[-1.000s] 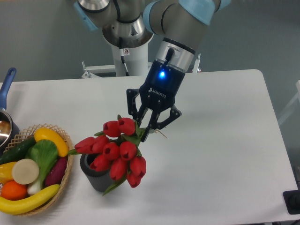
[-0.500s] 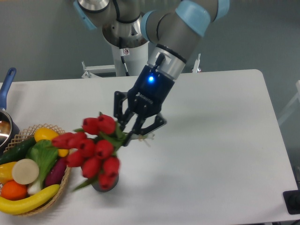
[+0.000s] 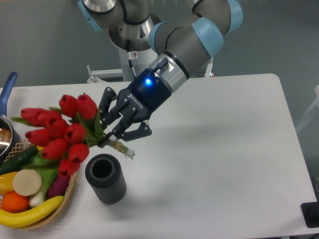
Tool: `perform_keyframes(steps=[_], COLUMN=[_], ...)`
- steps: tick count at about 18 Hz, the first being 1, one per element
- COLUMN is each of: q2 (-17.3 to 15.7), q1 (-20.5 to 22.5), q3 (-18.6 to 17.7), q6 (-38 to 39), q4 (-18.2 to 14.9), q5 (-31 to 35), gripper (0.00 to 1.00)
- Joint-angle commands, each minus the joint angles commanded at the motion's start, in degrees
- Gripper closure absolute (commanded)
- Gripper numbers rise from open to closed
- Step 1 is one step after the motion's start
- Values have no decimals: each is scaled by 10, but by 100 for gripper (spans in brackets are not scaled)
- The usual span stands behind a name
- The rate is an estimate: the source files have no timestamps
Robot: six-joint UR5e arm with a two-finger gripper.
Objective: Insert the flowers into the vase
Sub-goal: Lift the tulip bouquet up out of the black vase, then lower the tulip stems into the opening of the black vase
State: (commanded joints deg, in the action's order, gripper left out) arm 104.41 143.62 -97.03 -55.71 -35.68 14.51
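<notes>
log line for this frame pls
phase: pre-insert | gripper: shut on tulip bunch stems | bunch: tilted left over basket | vase: upright, empty

grey arm (image 3: 182,37) — pale-blue joint caps, black wrist, blue light.

My arm reaches down from the upper middle of the view and slants toward the left, the wrist turned so that my gripper (image 3: 110,133) points left and a little downward. A blue light glows on the dark gripper body just below the silver wrist ring. My fingers (image 3: 130,133) are closed together, clamping a bundle of stems between them above the table.
</notes>
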Motion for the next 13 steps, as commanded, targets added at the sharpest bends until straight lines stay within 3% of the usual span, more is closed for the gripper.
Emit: perform_keyframes(steps=[4, 13], q2=[39, 52], q1=[-25, -23], q3=[10, 0], q6=[-59, -59], q4=[0, -1], q5=[-56, -66], gripper=[70, 70])
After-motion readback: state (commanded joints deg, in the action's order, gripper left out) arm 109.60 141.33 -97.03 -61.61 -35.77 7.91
